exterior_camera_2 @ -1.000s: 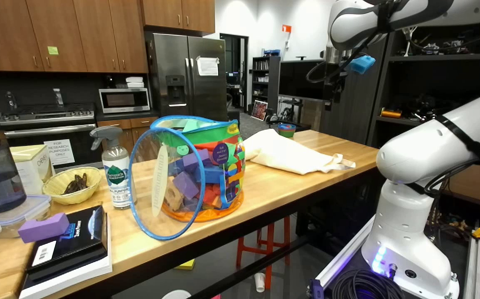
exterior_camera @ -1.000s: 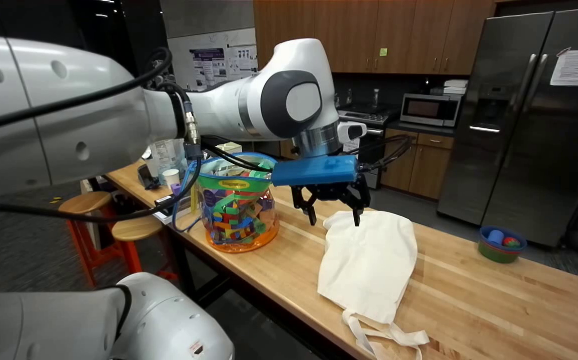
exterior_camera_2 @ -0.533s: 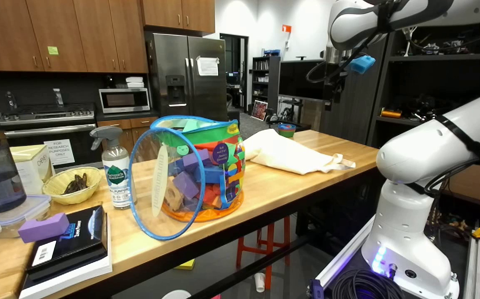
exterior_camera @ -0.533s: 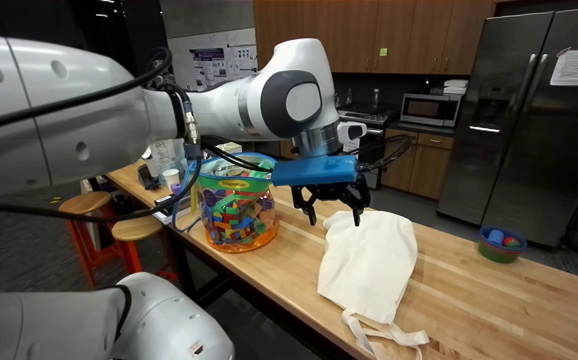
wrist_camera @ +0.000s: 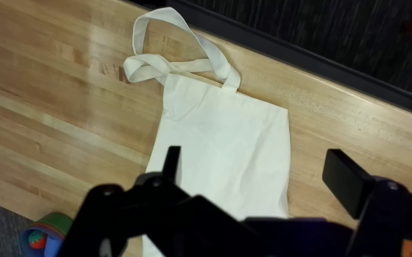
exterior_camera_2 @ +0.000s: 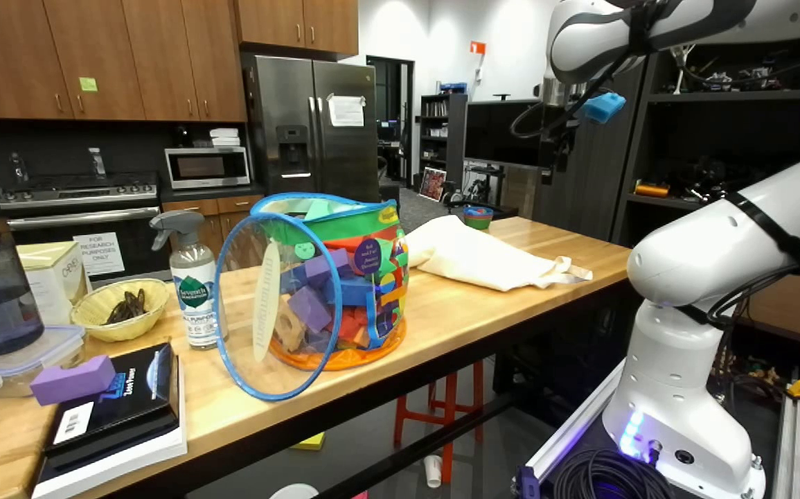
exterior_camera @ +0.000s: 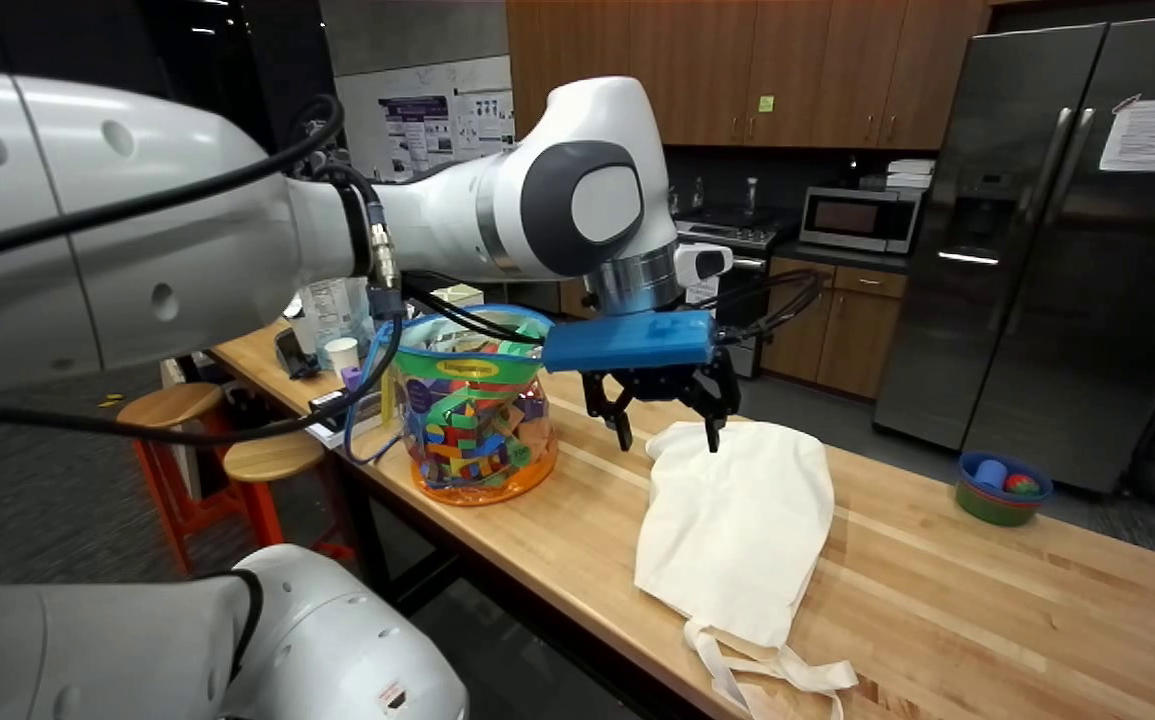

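My gripper is open and empty, pointing down above the table. In the wrist view the two fingers of the gripper stand wide apart with nothing between them. A cream cloth tote bag lies flat on the wooden table below the gripper, and it also shows in an exterior view. In the wrist view the bag has its two looped straps near the table's edge, and its lower part is hidden by the gripper. The gripper is well above the table and apart from the bag.
A clear zip container of colourful blocks stands on the table. Nested bowls with a blue piece and a red item sit at the far edge. A spray bottle, yellow basket, books and purple block are farther along.
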Motion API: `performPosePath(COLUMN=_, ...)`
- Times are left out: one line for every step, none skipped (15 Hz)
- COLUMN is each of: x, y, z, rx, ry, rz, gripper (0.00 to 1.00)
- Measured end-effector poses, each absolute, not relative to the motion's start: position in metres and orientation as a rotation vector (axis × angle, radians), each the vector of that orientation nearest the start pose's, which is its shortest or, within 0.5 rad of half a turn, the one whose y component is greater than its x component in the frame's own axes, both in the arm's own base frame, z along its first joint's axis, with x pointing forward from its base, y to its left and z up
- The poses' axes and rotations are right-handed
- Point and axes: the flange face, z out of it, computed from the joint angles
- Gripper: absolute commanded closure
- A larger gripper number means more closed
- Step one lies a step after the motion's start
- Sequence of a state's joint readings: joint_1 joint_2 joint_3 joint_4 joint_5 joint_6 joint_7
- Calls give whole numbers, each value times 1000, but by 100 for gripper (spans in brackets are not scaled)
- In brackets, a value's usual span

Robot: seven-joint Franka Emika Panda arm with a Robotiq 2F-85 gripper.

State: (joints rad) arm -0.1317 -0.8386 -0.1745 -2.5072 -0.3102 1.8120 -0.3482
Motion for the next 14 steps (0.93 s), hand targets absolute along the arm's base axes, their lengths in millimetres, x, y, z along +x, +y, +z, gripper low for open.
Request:
performPosePath(x=292, y=-130, z=553, rx=-3339, ry=-241, rz=-134, gripper=0)
performPosePath(x=292, y=-130, z=553, rx=-3339, ry=-241, rz=-134, gripper=0)
performPosePath(x=292, y=-130, z=553, rx=-3339, ry=-241, rz=-134, gripper=0)
performPosePath(x=292, y=-130, z=553, rx=-3339, ry=-241, rz=-134, gripper=0)
performPosePath(x=292, y=-130, z=553, rx=-3339, ry=-241, rz=-134, gripper=0)
performPosePath(x=292, y=-129, z=553, rx=-3339, ry=-246, rz=-135, gripper=0)
performPosePath(x=293, y=-127, z=553, rx=-3338, ry=-256, rz=-142, gripper=0)
performPosePath(x=295, y=-125, z=553, rx=-3338, ry=-266, rz=-155, gripper=0)
performPosePath(x=297, y=-123, z=552, rx=-3339, ry=-279, rz=-174, gripper=0)
performPosePath(x=300, y=-120, z=551, rx=-3340, ry=-292, rz=-196, gripper=0)
performPosePath(x=302, y=-118, z=548, rx=-3341, ry=-306, rz=-219, gripper=0)
performPosePath(x=304, y=-115, z=545, rx=-3342, ry=-322, rz=-242, gripper=0)
performPosePath(x=307, y=-113, z=540, rx=-3343, ry=-337, rz=-263, gripper=0)
performPosePath(x=309, y=-110, z=535, rx=-3343, ry=-351, rz=-281, gripper=0)
